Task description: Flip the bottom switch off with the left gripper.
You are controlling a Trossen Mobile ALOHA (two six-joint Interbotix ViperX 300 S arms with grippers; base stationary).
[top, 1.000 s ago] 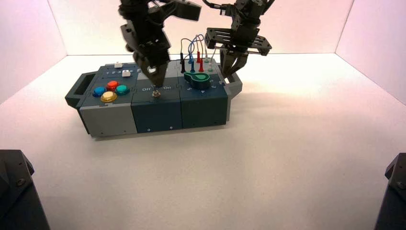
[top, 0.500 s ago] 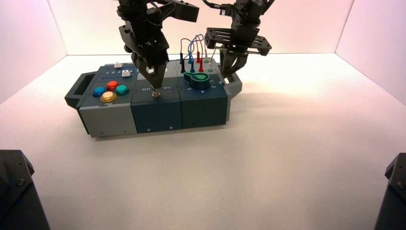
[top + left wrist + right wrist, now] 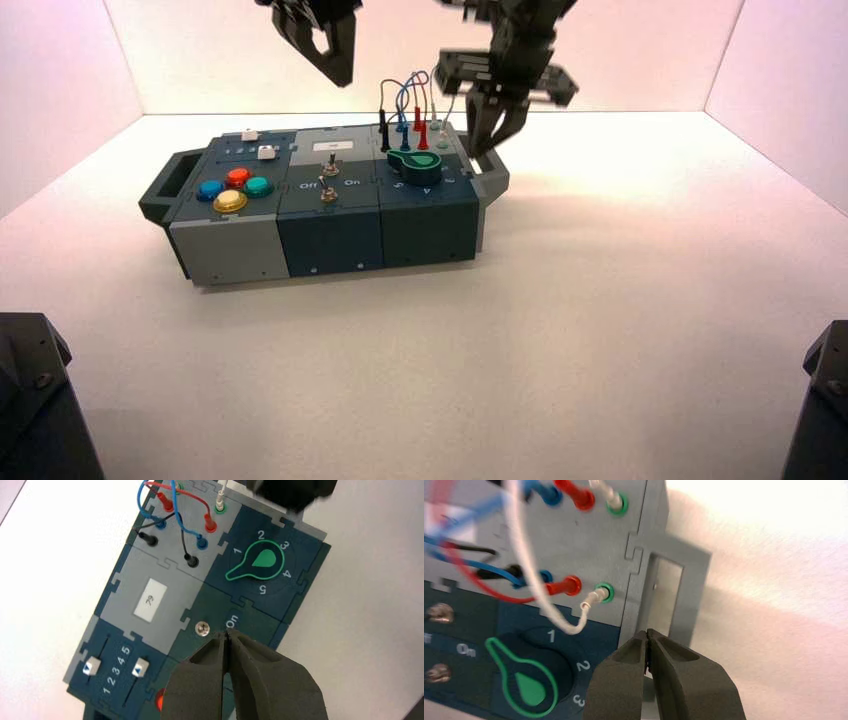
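Note:
The dark blue and grey box (image 3: 330, 235) has two metal toggle switches in its middle section. The bottom switch (image 3: 327, 196) sits just in front of the "Off" and "On" lettering, and it also shows as the bottom switch (image 3: 436, 672) in the right wrist view. Its lever position is not plain. In the left wrist view my fingers (image 3: 260, 680) hide it, and only the top switch (image 3: 201, 627) shows. My left gripper (image 3: 344, 78) (image 3: 227, 634) hangs shut and empty, high above the box. My right gripper (image 3: 485, 148) (image 3: 646, 632) is shut over the box's right end handle (image 3: 666, 592).
A green knob (image 3: 415, 160) and plugged wires (image 3: 410, 100) fill the box's right section. Coloured buttons (image 3: 232, 188) and two sliders (image 3: 92, 666) are on its left section. White walls close the table on three sides.
My left gripper has risen from just over the bottom switch to well above the box. The right gripper and the box shifted only slightly.

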